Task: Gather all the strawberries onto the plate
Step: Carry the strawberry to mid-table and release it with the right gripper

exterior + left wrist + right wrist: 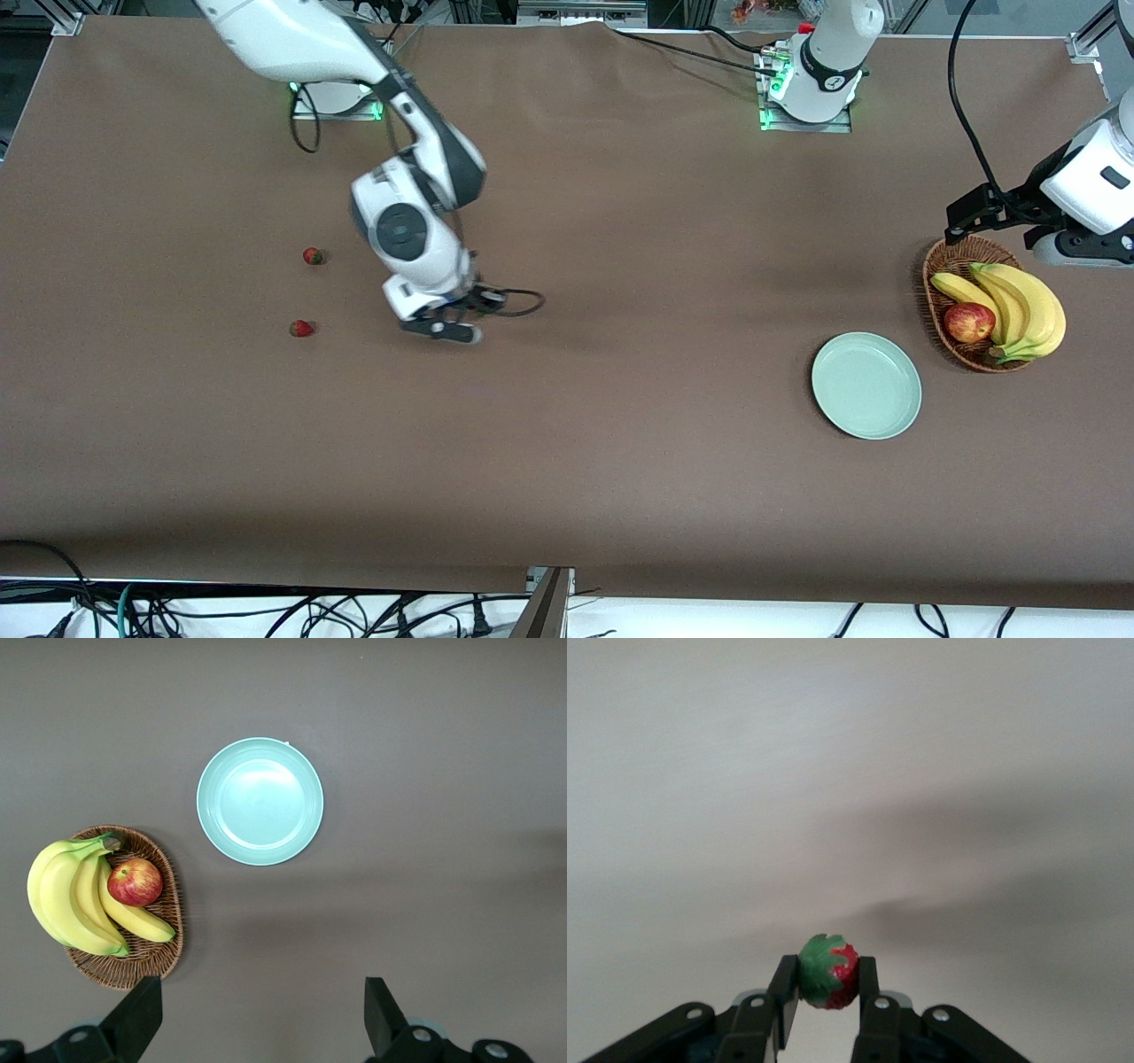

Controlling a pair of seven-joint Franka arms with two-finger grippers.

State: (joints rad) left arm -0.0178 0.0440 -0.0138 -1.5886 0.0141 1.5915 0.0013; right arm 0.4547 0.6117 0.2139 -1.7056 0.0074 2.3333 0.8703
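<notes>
Now strawberry (829,972) between right end effector (827,992) fingers

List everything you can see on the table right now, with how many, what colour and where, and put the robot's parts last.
strawberries on the table: two, red, toward the right arm's end, one farther from the front camera than the other
held strawberry: one, red with green top, in the right gripper
plate: one, pale mint green, empty, beside the basket
basket: one, brown wicker, toward the left arm's end
bananas: one bunch, yellow, in the basket
apple: one, red, in the basket
right gripper: shut on the held strawberry
left gripper: open, waiting above the basket
</notes>
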